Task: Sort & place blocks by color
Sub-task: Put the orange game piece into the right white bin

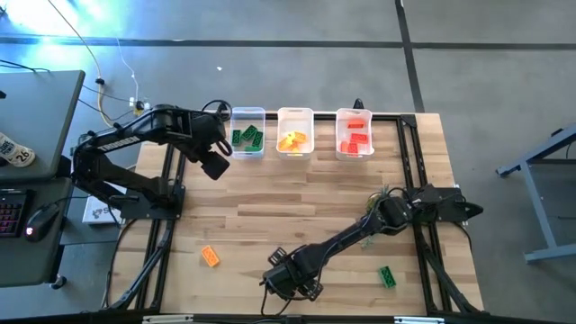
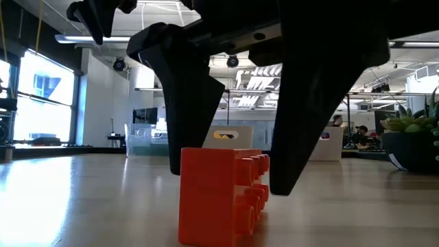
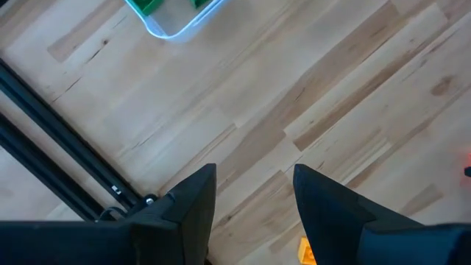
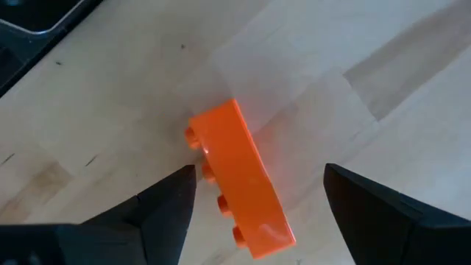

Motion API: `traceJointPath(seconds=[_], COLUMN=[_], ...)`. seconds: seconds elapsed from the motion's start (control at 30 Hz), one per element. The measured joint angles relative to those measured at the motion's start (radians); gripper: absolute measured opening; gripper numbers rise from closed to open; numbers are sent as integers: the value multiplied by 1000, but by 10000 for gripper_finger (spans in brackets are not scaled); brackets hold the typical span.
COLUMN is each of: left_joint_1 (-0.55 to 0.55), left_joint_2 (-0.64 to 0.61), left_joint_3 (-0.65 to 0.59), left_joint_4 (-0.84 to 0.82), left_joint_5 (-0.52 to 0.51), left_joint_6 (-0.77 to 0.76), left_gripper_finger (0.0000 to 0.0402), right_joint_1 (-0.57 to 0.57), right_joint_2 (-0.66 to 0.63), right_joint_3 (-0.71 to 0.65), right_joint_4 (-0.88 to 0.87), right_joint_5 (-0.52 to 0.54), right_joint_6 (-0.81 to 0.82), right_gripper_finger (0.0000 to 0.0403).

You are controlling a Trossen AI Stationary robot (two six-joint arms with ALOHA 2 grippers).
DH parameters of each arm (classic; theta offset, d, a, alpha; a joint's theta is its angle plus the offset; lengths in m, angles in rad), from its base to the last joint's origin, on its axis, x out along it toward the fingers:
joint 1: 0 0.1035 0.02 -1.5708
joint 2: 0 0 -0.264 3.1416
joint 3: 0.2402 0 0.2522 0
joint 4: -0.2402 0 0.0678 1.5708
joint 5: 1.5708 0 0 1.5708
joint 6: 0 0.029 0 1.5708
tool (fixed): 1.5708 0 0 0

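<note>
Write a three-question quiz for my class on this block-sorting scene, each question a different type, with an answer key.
1. True or false: the right gripper is shut on the red-orange block.
2. Which bin contents sit nearest the left gripper? A green, B yellow, C red.
3. Fill in: besides the block under the right gripper, the bare table holds an orange block and a ____ block.

Key: 1 false, its fingers stand open on either side of the block. 2 A. 3 green.
</note>
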Motion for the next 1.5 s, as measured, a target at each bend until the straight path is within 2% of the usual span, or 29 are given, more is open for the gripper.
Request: traceJointPath(seconds=[0.13, 0.47, 0.87, 1.13, 1.5], left_joint_1=[0, 0, 0, -19, -114], left_joint_2=[0, 0, 0, 0, 0], left_joint_3=[-8, -10, -10, -10, -10], left_joint_4=[3, 5, 7, 21, 24], left_joint_5=[-1, -3, 4, 16, -10], left_joint_6=[0, 17, 85, 146, 169], left_gripper_finger=[168, 168, 168, 168, 168], right_joint_1=[0, -11, -142, -246, -411], right_joint_2=[2, 1, -24, -77, -147], right_joint_3=[0, 0, 0, 0, 0], right_joint_4=[5, 5, -69, -147, -256], right_joint_5=[7, 23, 42, 145, 290], right_joint_6=[6, 4, 137, 241, 389], right_gripper_finger=[242, 70, 68, 68, 68])
